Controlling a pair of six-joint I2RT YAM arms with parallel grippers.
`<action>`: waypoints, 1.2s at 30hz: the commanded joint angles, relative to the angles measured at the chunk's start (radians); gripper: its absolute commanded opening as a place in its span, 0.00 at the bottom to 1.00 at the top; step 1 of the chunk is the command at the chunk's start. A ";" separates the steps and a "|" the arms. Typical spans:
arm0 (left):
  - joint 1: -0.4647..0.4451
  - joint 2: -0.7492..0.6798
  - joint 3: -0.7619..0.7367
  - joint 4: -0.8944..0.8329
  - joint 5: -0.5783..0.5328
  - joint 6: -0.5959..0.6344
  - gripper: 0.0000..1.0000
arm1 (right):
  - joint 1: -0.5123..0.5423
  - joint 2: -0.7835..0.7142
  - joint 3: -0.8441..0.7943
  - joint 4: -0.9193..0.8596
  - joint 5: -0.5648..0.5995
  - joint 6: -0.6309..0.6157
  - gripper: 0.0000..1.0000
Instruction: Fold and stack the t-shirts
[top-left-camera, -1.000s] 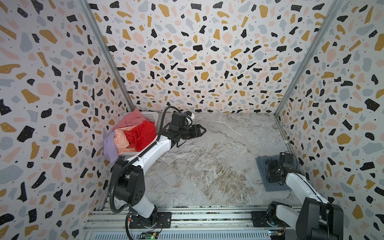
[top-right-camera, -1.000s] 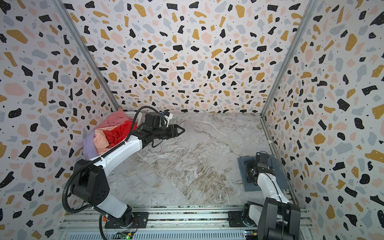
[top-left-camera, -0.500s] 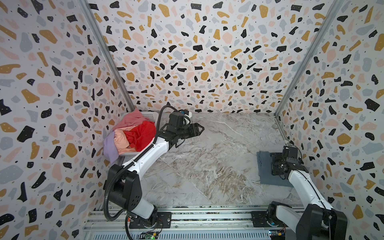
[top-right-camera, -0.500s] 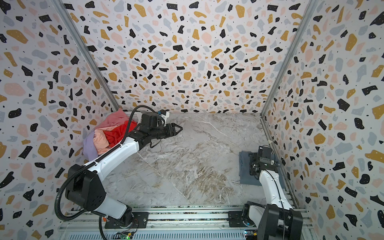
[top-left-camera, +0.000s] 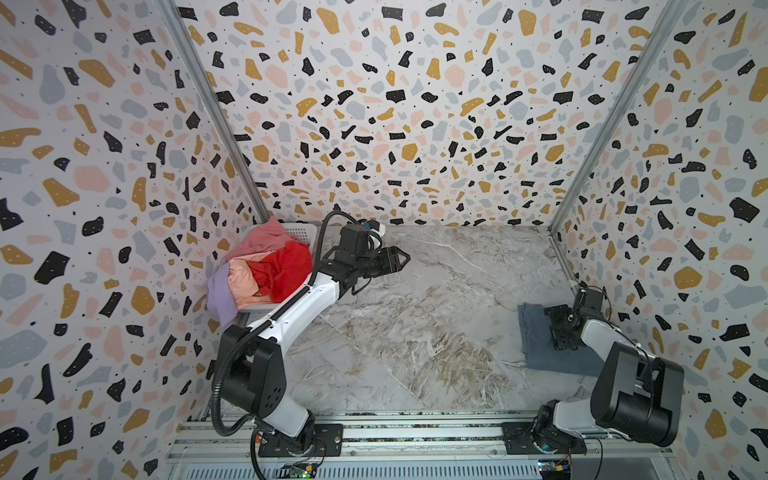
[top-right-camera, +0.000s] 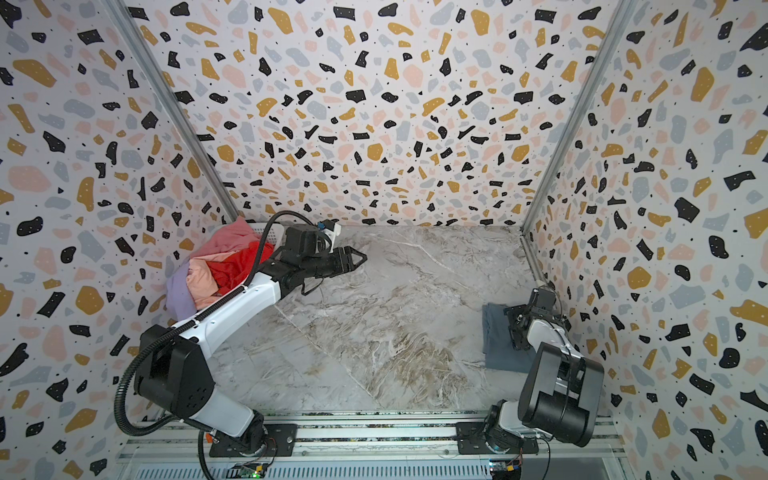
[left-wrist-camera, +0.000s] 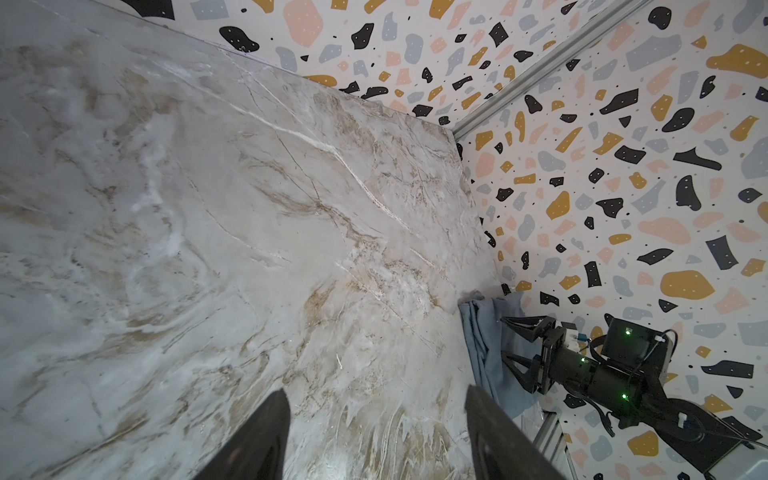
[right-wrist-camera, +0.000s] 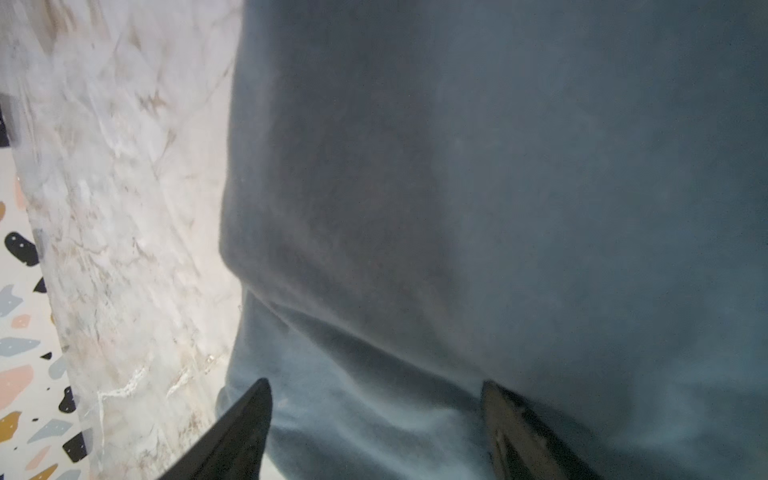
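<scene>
A slate grey-blue t-shirt (top-left-camera: 536, 349) (top-right-camera: 496, 345) lies folded flat on the marble table by the right wall. It also shows in the left wrist view (left-wrist-camera: 484, 345) and fills the right wrist view (right-wrist-camera: 498, 166). My right gripper (top-left-camera: 556, 328) (top-right-camera: 514, 328) (left-wrist-camera: 513, 341) (right-wrist-camera: 374, 415) hovers open just over it, with nothing pinched. The red t-shirt (top-left-camera: 286, 266), dusty pink t-shirt (top-left-camera: 266, 239), peach t-shirt (top-left-camera: 243, 280) and lavender t-shirt (top-left-camera: 218, 295) are heaped in the basket at the back left. My left gripper (top-left-camera: 401, 259) (top-right-camera: 359, 258) (left-wrist-camera: 376, 415) stands open and empty beside that heap.
The white perforated basket (top-left-camera: 301, 228) sits in the back left corner, and the lavender cloth hangs over its front. Terrazzo-patterned walls close off the table (top-left-camera: 436, 316) on three sides. An aluminium rail (top-left-camera: 415, 432) with both arm bases runs along the front.
My right gripper has stayed low over the grey-blue shirt and opened slightly, while its arm folds back toward the base. The left arm has barely shifted.
</scene>
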 joint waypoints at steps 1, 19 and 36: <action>0.004 -0.031 -0.019 0.034 -0.003 -0.002 0.68 | -0.089 -0.066 -0.095 -0.116 0.027 -0.094 0.81; 0.004 -0.009 0.001 0.028 -0.008 -0.003 0.68 | 0.007 -0.061 -0.131 -0.046 -0.038 0.043 0.80; 0.023 -0.024 -0.002 0.011 -0.011 0.011 0.69 | 0.108 -0.342 -0.220 -0.266 0.034 0.056 0.80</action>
